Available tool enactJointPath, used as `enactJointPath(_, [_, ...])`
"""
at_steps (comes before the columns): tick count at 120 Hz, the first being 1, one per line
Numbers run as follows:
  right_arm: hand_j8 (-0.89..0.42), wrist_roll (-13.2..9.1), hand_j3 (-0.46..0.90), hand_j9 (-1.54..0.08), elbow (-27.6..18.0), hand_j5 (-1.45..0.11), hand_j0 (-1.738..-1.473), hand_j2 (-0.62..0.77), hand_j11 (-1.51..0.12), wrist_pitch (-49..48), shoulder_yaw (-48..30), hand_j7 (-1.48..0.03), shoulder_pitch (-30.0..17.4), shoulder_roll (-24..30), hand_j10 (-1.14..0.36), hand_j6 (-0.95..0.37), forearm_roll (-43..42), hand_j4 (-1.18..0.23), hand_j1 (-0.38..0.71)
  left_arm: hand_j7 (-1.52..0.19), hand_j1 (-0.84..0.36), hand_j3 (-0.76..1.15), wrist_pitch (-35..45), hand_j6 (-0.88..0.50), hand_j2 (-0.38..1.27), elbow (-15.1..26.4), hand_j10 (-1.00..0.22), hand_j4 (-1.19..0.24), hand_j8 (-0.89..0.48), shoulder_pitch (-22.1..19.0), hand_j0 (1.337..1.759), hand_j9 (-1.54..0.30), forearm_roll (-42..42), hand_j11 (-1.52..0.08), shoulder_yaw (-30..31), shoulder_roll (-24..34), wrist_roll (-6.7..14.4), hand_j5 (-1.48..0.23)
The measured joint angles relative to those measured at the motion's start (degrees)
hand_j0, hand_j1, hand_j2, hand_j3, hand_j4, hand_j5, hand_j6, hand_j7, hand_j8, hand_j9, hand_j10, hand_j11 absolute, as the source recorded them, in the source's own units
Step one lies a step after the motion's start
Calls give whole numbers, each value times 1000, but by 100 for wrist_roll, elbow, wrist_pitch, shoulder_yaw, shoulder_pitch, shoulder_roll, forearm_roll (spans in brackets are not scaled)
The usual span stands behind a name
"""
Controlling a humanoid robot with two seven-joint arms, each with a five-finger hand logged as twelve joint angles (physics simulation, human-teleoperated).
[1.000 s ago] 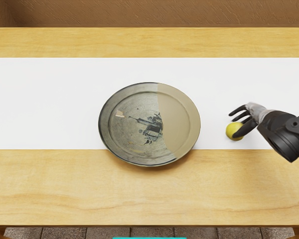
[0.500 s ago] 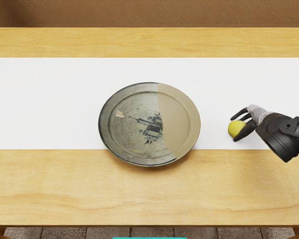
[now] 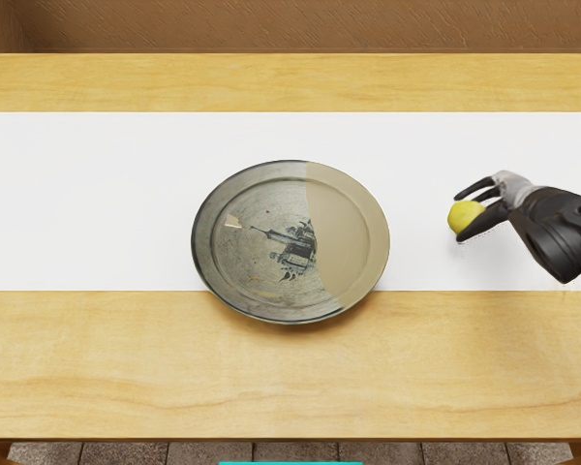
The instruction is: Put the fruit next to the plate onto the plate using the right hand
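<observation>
Yellow fruit (image 3: 464, 215) | small, round, likely light, firm, smooth, prone to roll | right hand (image 3: 504, 201) grasping it across its widest part | plate (image 3: 349, 223) well apart

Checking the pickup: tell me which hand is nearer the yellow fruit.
Right. The right hand grips the yellow fruit in its fingers; the left hand is not in view.

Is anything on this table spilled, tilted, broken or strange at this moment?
Nothing is spilled or broken. The plate lies flat on the white runner; its two-tone face looks like its glaze or painted design, not damage. The right hand holds the yellow fruit in its fingers, to the plate's right.
</observation>
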State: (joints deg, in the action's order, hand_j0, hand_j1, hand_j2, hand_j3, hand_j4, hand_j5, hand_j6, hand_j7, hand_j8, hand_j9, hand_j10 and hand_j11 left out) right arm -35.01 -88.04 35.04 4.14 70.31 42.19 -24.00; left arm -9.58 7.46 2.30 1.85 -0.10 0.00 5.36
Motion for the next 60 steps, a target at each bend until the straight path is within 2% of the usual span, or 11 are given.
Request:
enactJointPath(26, [-509,-3,0,-768,-178,-767,-1658,163,-775,2,-381,-760,454,-185,-573,-478,333,-580,254,-304,69,0,0,-234,47,0,-234,-234,-234,-2,1658,-304,0,-304,0,0,0,-304])
enactJointPath(60, [-495,-3,1,-766,-201,-771,-1658,192,-766,2,-397,-761,1399,-1414,-578,-460,981,-577,276,-304,69,0,0,-234,47,-2,-234,-234,-234,-1,1658,-304,-1,-304,1,0,0,-304])
